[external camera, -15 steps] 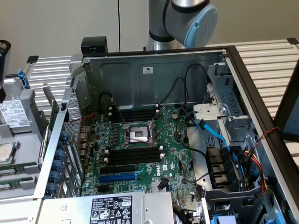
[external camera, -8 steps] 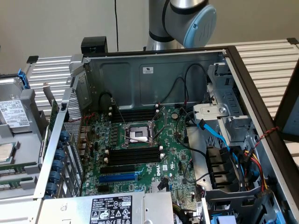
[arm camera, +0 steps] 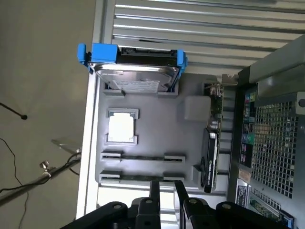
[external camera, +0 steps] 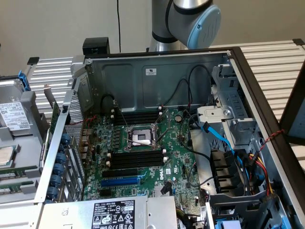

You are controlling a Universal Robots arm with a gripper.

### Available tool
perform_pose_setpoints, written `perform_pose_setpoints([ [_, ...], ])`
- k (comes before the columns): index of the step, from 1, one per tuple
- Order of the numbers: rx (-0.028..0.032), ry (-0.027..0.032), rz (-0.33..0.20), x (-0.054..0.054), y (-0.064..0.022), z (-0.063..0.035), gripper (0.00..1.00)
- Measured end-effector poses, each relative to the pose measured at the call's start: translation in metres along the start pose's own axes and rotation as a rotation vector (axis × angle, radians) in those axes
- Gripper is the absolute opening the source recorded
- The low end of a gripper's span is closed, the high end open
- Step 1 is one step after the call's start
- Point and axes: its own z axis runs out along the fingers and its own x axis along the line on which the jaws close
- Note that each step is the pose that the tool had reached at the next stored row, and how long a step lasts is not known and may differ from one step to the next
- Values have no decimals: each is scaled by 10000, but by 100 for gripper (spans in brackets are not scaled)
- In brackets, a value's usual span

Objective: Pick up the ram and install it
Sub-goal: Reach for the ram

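The gripper [arm camera: 167, 183] hangs with its 2 fingers apart, holding nothing, tips near one end of the ram [arm camera: 140, 177]. The ram stands on edge in a slot of the gray tray [arm camera: 152, 133]. In the exterior view that tray sits at 9 o'clock from the open computer case [external camera: 157, 71].

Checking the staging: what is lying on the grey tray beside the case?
On the tray: a hard drive in a blue bracket, a square chip, two ram sticks on edge. The gripper's tips just reach the tray's end beyond them.
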Motion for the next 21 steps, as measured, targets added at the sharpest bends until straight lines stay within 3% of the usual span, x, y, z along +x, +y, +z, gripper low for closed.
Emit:
perform_pose_setpoints([
  [1,-12,19,-370,0,0,-1,26],
  [11,-154,98,-2203,0,0,4,26],
  [21,-238,188,-4019,2,0,8,26],
])
